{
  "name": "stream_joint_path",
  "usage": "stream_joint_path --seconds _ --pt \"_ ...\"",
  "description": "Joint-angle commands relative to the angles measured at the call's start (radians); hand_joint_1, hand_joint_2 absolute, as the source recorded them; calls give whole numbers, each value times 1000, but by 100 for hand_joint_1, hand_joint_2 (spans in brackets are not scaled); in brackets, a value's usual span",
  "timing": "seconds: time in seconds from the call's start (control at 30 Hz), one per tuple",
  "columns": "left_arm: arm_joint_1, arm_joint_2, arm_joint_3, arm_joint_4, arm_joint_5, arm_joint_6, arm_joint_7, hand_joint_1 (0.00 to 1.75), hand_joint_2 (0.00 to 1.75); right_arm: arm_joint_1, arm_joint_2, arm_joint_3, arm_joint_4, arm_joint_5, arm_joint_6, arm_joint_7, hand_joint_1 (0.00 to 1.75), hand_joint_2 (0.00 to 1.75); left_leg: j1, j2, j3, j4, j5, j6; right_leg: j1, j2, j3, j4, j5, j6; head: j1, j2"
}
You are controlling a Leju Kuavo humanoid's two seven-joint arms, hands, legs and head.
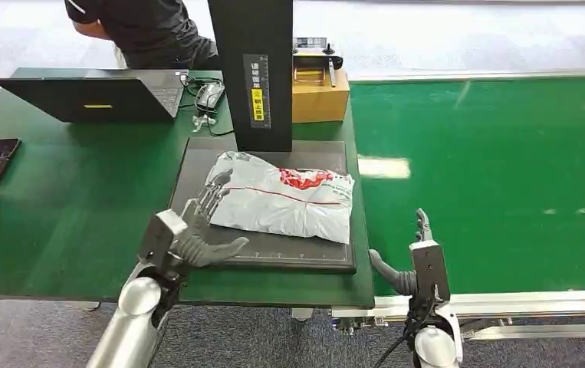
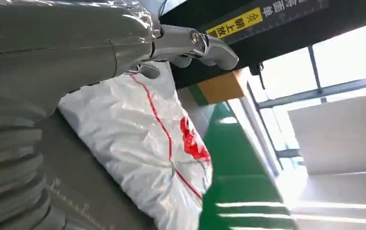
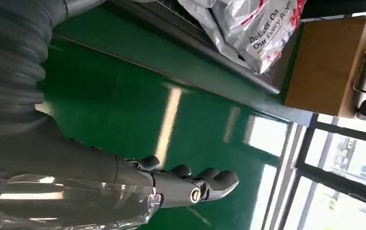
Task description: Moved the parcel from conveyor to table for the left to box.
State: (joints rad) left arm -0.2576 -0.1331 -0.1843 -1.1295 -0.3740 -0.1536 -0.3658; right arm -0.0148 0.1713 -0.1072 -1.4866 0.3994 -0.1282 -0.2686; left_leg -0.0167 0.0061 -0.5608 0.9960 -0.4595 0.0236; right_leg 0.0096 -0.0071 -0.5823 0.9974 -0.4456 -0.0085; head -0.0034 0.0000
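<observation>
Far left of the head view: dark items at the frame edge, then an open laptop (image 1: 93, 96) in the upper left on the green surface (image 1: 59, 199), screen turned toward a person (image 1: 139, 27) at the top edge. Probably a logging station, kept clear of the work area.

Lower left of centre: left hand (image 1: 201, 230) over the near left corner of the black platform (image 1: 274, 249), fingers (image 1: 214, 198) spread and holding nothing, tips at or just over the parcel's left end; contact cannot be told. Reads as a reach to take the parcel over for boxing.

Centre: white plastic mailer parcel (image 1: 281, 201) with red print, lying flat across the platform, already off the conveyor. Seen closer from the left wrist (image 2: 137, 148), crumpled and soft, likely to sag when lifted. Black upright post (image 1: 252, 73) with a yellow label at the platform's far edge, possibly a scanner or scale stand, which would explain the drop point. Cardboard box (image 1: 320, 92) just behind and right of the post, near enough for packing.

Lower right of centre: right hand (image 1: 415, 264) beside the surface's edge, over the green conveyor belt (image 1: 496, 176), fingers (image 3: 205, 179) slightly curved and open, thumb spread wide, empty, apart from the parcel.
</observation>
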Motion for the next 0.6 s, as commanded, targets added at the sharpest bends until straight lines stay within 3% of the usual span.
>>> stream_joint_path --seconds 0.03,0.17,0.33,0.47,0.6 --pt "-260 11 -190 300 -341 239 171 0 175 -6 3 -12 45 12 0 24 0 175 1 -5 1 -1 1 -3 0 -4 3 -1 0 2 0 0" --pt "-369 -1 -218 471 -475 292 294 0 175 22 5 -26 21 15 -2 27 0 175 1 -5 2 -1 2 -3 0 -4 3 -1 0 2 0 0" --pt "-421 -3 -241 601 -543 300 363 0 175 18 7 -30 35 14 0 30 0 175 1 -2 2 -1 1 -2 0 -1 2 -1 1 1 0 0" --pt "-463 5 -306 710 -673 250 490 0 175 27 7 -32 27 14 0 31 0 175 0 -1 2 -1 1 -2 0 0 2 -1 1 1 0 0" --pt "-469 6 -309 733 -693 200 491 0 175 36 5 -37 19 11 -6 32 0 175 1 0 2 -1 0 -2 0 1 1 -1 1 1 0 0"
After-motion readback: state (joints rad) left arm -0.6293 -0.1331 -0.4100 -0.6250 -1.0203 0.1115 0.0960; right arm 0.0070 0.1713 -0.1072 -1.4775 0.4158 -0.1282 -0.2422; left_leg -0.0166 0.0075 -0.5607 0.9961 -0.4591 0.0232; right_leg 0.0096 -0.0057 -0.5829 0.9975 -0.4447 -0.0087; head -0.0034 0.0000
